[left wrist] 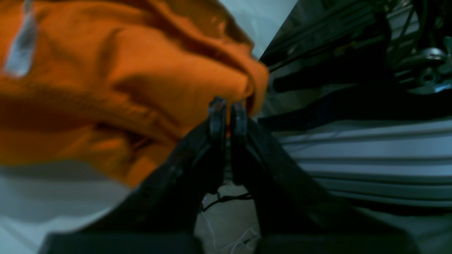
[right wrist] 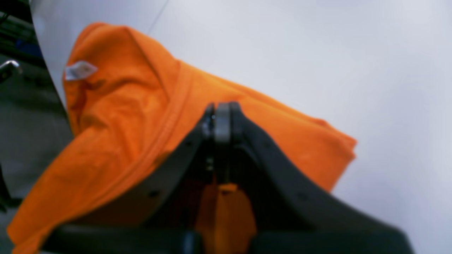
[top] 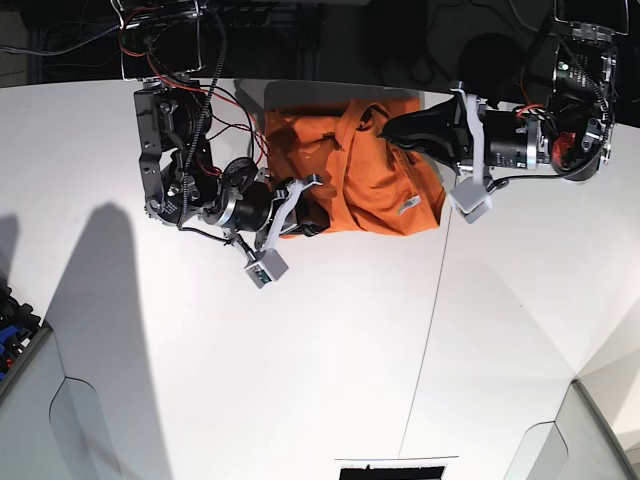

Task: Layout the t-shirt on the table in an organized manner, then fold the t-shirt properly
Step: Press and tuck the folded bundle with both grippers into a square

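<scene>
1. Two arms work one orange t-shirt [top: 355, 175] bunched at the far edge of the white counter [top: 330, 360], part of it lying toward the rim, well short of a flat layout.

2. At the onlooker's right in the base view, the left pincer [left wrist: 227, 106] has its tips drawn nearly together on a rolled fold of orange cloth, a sliver of fabric showing between them; it appears to pinch the shirt near the far edge.

3. At the onlooker's left, the right pincer [right wrist: 220, 113] is closed with its tips pressed together; orange cloth shows behind and beneath them, so it looks clamped on the garment, though blur hides the exact bite.

4. A small white tag [right wrist: 79, 70] sits exposed on the crumpled lower right part, and a stitched seam runs diagonally toward the left pincer, suggesting the neckline lies close by.

5. Judging by its deep creases and sagging drape, the fabric is light, limp and non-slip; it will not hold a shape and will likely drag and wrinkle if pulled from one point.

6. Best holds appear to be the doubled seams, at shoulders or hem corners, taken well apart so the cloth can be stretched flat.

7. A thin dark seam [top: 430, 330] crosses the counter nearer the viewer.
</scene>
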Available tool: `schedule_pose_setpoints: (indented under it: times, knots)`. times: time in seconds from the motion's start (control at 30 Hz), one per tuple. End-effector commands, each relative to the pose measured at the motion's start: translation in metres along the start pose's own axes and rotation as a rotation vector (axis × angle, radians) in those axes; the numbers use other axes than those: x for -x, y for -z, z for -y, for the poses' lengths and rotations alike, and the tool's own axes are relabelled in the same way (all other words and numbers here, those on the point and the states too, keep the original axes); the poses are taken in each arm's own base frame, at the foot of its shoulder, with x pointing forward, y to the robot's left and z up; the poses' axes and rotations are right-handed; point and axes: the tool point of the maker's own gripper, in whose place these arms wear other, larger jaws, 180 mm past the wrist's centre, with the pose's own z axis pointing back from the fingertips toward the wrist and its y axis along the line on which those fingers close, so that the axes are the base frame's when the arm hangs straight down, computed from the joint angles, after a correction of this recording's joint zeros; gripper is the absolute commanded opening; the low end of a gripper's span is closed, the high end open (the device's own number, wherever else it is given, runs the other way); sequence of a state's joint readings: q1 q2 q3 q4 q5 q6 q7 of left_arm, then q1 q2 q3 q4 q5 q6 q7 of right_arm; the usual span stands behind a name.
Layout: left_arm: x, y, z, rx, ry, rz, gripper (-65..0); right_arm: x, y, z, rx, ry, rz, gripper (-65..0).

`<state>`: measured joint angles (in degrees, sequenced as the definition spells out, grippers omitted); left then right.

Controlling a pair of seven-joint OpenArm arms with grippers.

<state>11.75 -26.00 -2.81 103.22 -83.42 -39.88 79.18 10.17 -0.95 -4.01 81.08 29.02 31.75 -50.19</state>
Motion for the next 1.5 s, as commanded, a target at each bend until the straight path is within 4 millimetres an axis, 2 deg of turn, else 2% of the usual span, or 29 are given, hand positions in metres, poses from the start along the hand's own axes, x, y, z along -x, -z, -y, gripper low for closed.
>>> schedule_pose_setpoints:
  times: [0.0,0.07,0.3,0.47,0.67,0.87,1.03,1.2,1.33,1.47]
  knots:
    - [-0.009,0.0,0.003,0.014,0.009,0.039,-61.8,-0.019,-0.002,-0.004,-0.014,-0.024,0.052,-65.0]
    - [-0.006,0.006,-0.002,0.005,-0.02,0.048,-61.8,-0.02,-0.002,-0.004,-0.015,-0.024,0.053,-65.0]
    - [0.013,0.022,-0.043,-0.097,-0.144,0.073,-61.8,-0.019,-0.002,-0.004,-0.015,-0.024,0.049,-65.0]
    - [0.028,0.017,-0.062,-0.173,-0.152,0.016,-61.8,-0.017,-0.002,-0.003,-0.006,-0.029,0.041,-65.0]
    - [0.03,0.012,-0.067,-0.199,-0.143,-0.001,-61.8,-0.014,-0.002,-0.002,-0.002,-0.03,0.027,-65.0]
    - [0.03,0.009,-0.091,-0.316,-0.082,-0.031,-61.8,-0.007,-0.002,-0.001,0.0,-0.019,-0.001,-65.0]
    - [0.018,0.021,-0.118,-0.347,-0.044,-0.111,-61.8,-0.006,-0.002,-0.003,-0.011,-0.013,-0.006,-65.0]
    - [-0.006,0.019,-0.152,-0.411,-0.019,-0.139,-61.8,-0.001,-0.003,-0.002,-0.009,-0.014,-0.033,-65.0]
    - [-0.03,0.021,-0.163,-0.418,0.007,-0.138,-61.8,-0.003,-0.002,-0.007,-0.032,0.001,-0.023,-65.0]
    - [-0.054,0.032,-0.168,-0.446,0.131,-0.181,-61.8,0.001,-0.002,-0.017,-0.079,0.034,-0.019,-65.0]
